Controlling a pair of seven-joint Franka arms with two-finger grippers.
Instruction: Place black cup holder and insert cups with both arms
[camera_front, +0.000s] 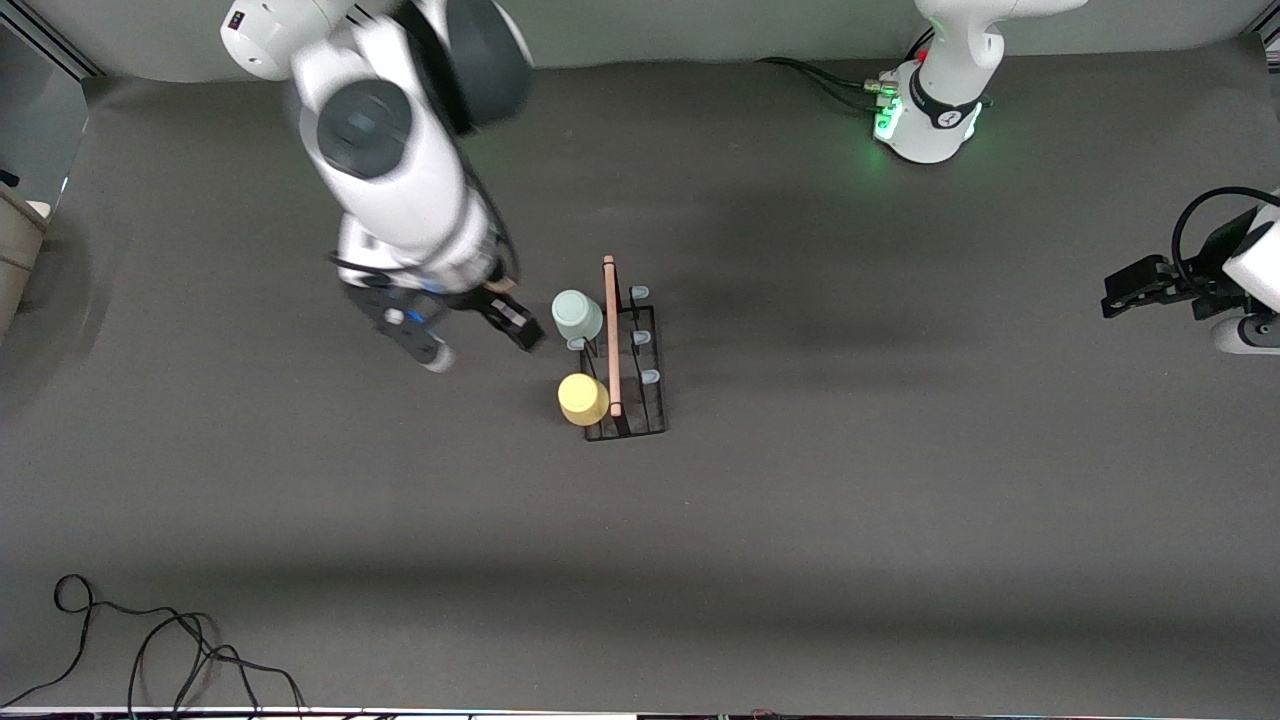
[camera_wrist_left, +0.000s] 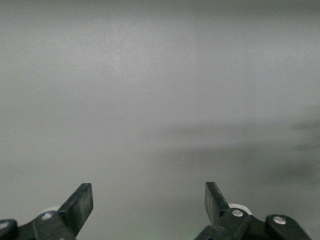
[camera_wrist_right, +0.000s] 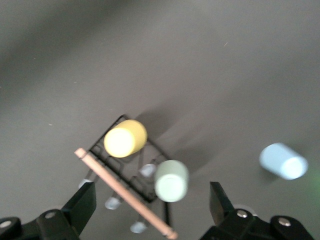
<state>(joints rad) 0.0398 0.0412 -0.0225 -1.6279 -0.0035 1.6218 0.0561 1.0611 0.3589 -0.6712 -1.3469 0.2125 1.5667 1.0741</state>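
Observation:
The black cup holder (camera_front: 628, 372) stands mid-table, its light-wood bar (camera_front: 611, 335) on top. A pale mint green cup (camera_front: 577, 315) and a yellow cup (camera_front: 583, 399) sit upside down on pegs on the side toward the right arm's end. My right gripper (camera_front: 490, 330) hangs open beside the mint cup, holding nothing. In the right wrist view the holder (camera_wrist_right: 125, 170), yellow cup (camera_wrist_right: 125, 138), mint cup (camera_wrist_right: 171, 180) and a light blue cup (camera_wrist_right: 283, 161) standing on the table show past the right gripper (camera_wrist_right: 151, 202). The left gripper (camera_front: 1125, 290) waits open at the left arm's end; the left gripper (camera_wrist_left: 149, 200) sees only bare table.
Three pale-tipped pegs (camera_front: 642, 338) on the holder's other side are free. The left arm's green-lit base (camera_front: 930, 110) stands at the top. Loose black cables (camera_front: 150, 650) lie near the front edge at the right arm's end. A beige object (camera_front: 20, 240) sits at that end's table edge.

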